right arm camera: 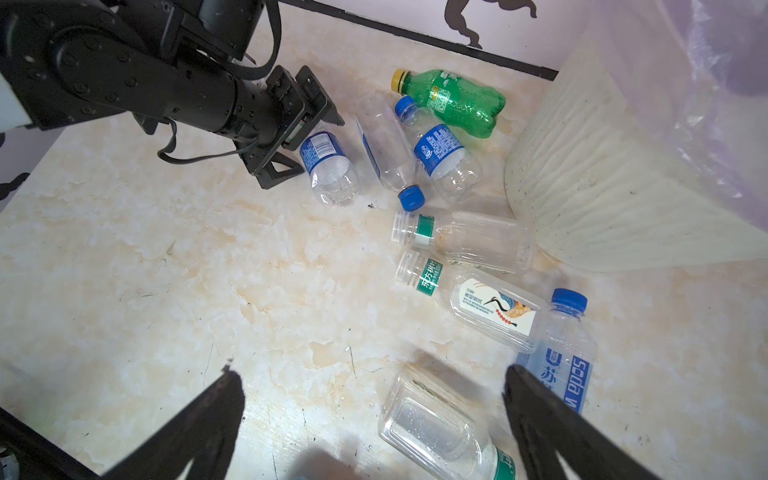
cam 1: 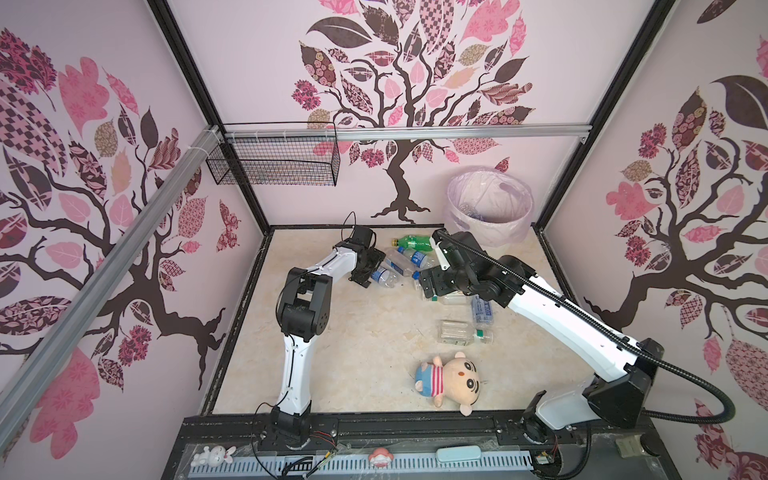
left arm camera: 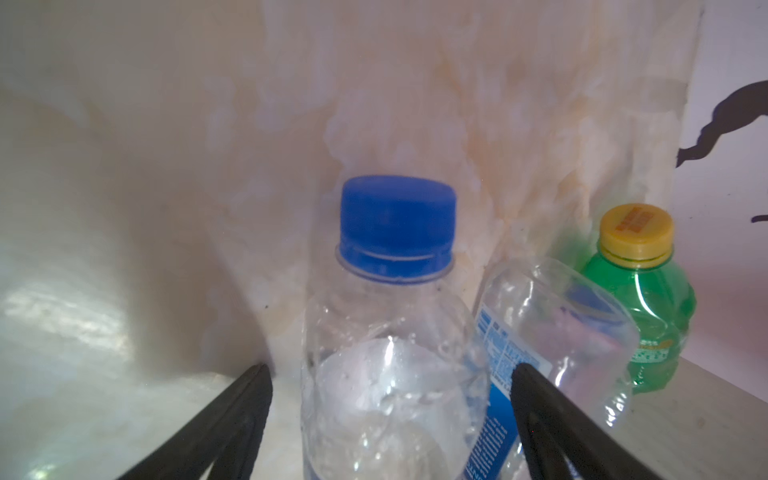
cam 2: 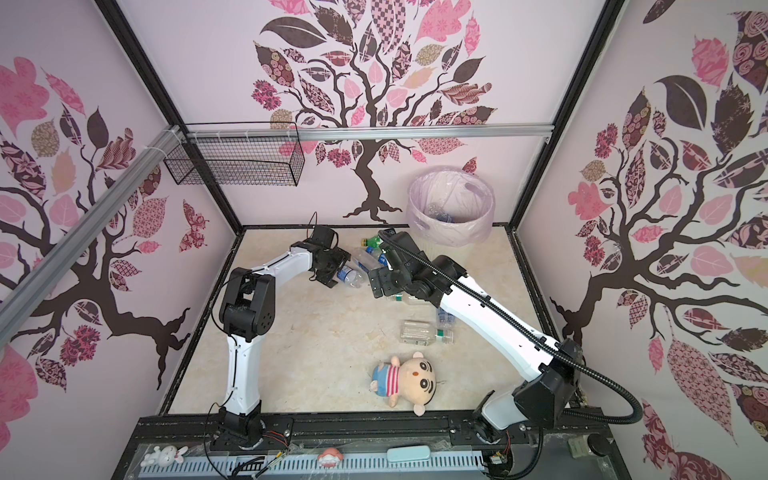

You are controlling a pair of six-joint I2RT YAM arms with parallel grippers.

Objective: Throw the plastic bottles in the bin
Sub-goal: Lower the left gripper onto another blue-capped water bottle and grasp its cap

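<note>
Straddling a blue-capped bottle (left arm camera: 395,332), its label cut off, the left gripper (left arm camera: 388,370) gapes; the right gripper (right arm camera: 374,376) gapes empty near a soda-labelled bottle (right arm camera: 561,365).

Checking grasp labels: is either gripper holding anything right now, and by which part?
Nothing is held. The left gripper stands open astride the blue-capped clear bottle, fingers not touching it; the right gripper hangs open and empty.
</note>
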